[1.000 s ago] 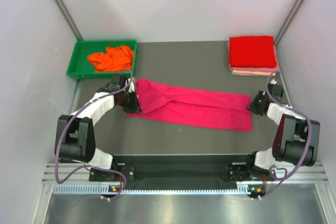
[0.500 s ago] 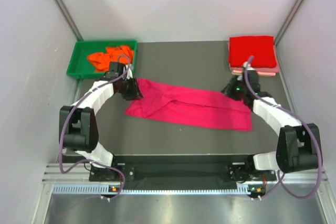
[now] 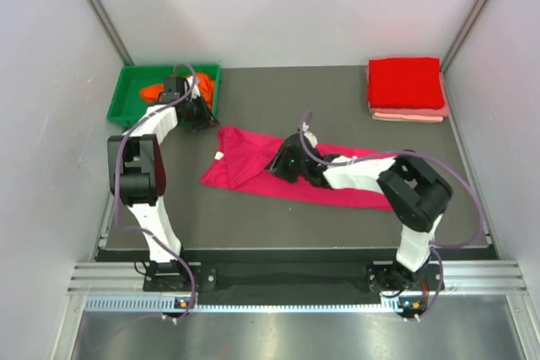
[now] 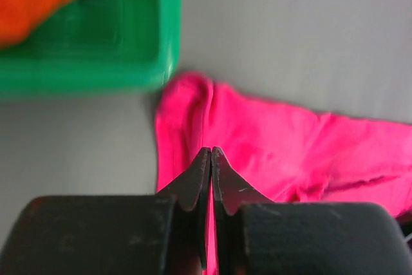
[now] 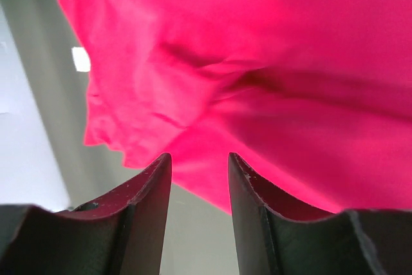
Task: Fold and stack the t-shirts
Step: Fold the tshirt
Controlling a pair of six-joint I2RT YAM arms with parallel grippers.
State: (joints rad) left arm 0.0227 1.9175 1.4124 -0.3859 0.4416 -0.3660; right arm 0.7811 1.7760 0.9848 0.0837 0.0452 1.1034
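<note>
Under right pincer (image 5: 199, 157), magenta t-shirt (image 5: 270, 62) wrinkles

The dark grey bench (image 3: 337, 99) carries the magenta-pink t-shirt (image 3: 245, 166), lying spread and rumpled near its middle. Just beyond that shirt's left end stands the green tray (image 3: 152, 68). Well off to the shirt's right and farther back lies the folded pale pink t-shirt (image 3: 409, 115), under the bright red t-shirt (image 3: 405, 82).

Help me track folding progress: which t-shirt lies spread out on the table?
The magenta-pink t-shirt, stretched across the table. Bright red and pale pink sit folded, stacked far right; the orange one is bunched in the green tray.
</note>
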